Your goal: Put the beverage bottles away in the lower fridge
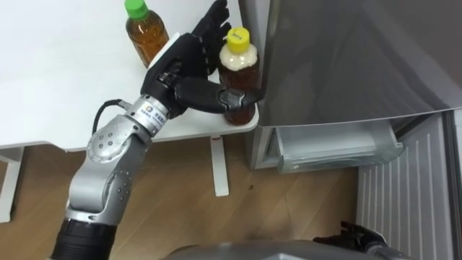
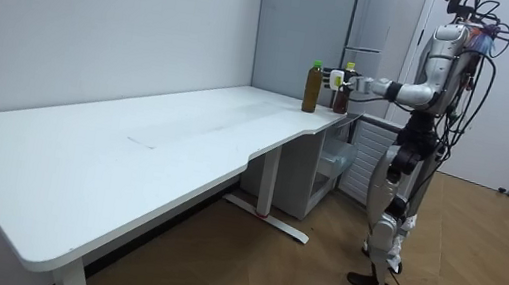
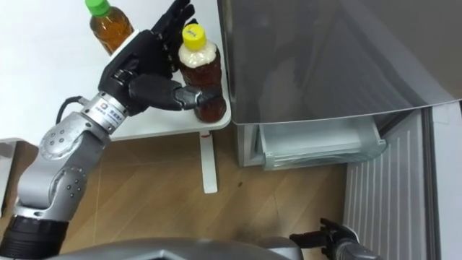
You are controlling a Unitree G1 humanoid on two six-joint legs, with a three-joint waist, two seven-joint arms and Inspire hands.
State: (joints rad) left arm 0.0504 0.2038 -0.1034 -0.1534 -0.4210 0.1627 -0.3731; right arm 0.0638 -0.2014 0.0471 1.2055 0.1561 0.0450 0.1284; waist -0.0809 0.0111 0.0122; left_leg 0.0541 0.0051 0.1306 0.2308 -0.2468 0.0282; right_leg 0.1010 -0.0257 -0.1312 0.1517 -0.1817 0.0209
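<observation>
Two bottles of brown tea stand at the white table's [image 1: 58, 79] corner beside the fridge. The yellow-capped bottle [image 1: 238, 68] is nearest the edge, and the green-capped bottle [image 1: 146, 32] stands behind it to the left. My left hand [image 1: 180, 68] is open around the yellow-capped bottle: the straight fingers reach up behind it and the thumb lies across its front. The bottle stands upright on the table. My right hand [image 1: 354, 235] hangs low at the bottom right, near the floor. In the room view I stand facing the table corner with the left arm stretched out to the bottles [image 2: 344, 87].
The grey fridge [image 1: 346, 58] stands right of the table. Its lower compartment is open, with a clear drawer [image 1: 339, 148] pulled out and the ribbed inside of the door [image 1: 404, 195] swung to the right. A white table leg [image 1: 220, 166] stands below the corner on the wood floor.
</observation>
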